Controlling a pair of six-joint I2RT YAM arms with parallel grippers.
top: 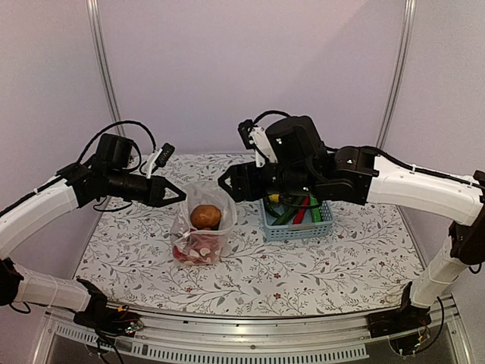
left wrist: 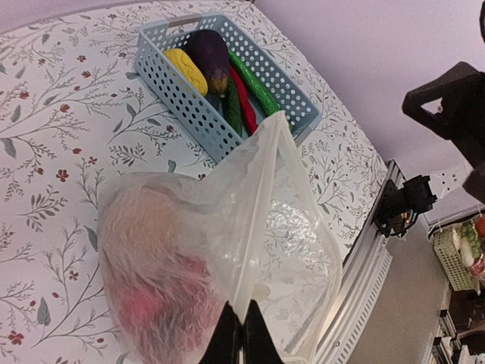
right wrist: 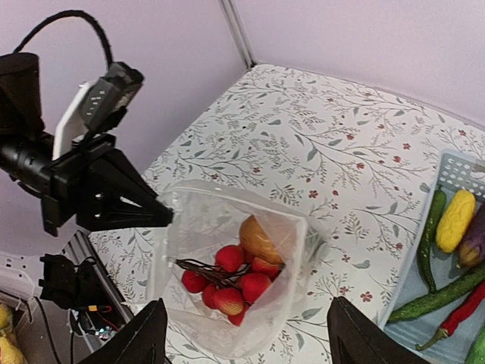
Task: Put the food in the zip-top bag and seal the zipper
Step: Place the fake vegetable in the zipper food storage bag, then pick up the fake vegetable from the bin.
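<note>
The clear dotted zip-top bag (top: 203, 236) stands open on the table. It holds a brown potato (top: 204, 216) and several red round pieces (top: 191, 253). My left gripper (top: 179, 196) is shut on the left end of the bag's mouth; in the left wrist view (left wrist: 242, 322) it pinches the zipper strip (left wrist: 258, 212). My right gripper (top: 231, 184) is open and empty, above the bag's right side. The right wrist view shows the bag (right wrist: 227, 220), potato (right wrist: 258, 239) and red pieces (right wrist: 236, 284) between its spread fingers (right wrist: 148, 334).
A light-blue slotted basket (top: 297, 231) stands right of the bag. It holds a yellow lemon-like piece (left wrist: 186, 70), a purple eggplant (left wrist: 208, 51), a red chili (left wrist: 241, 95) and green cucumbers (left wrist: 258, 85). The table's front rail (top: 250, 345) lies close to the bag.
</note>
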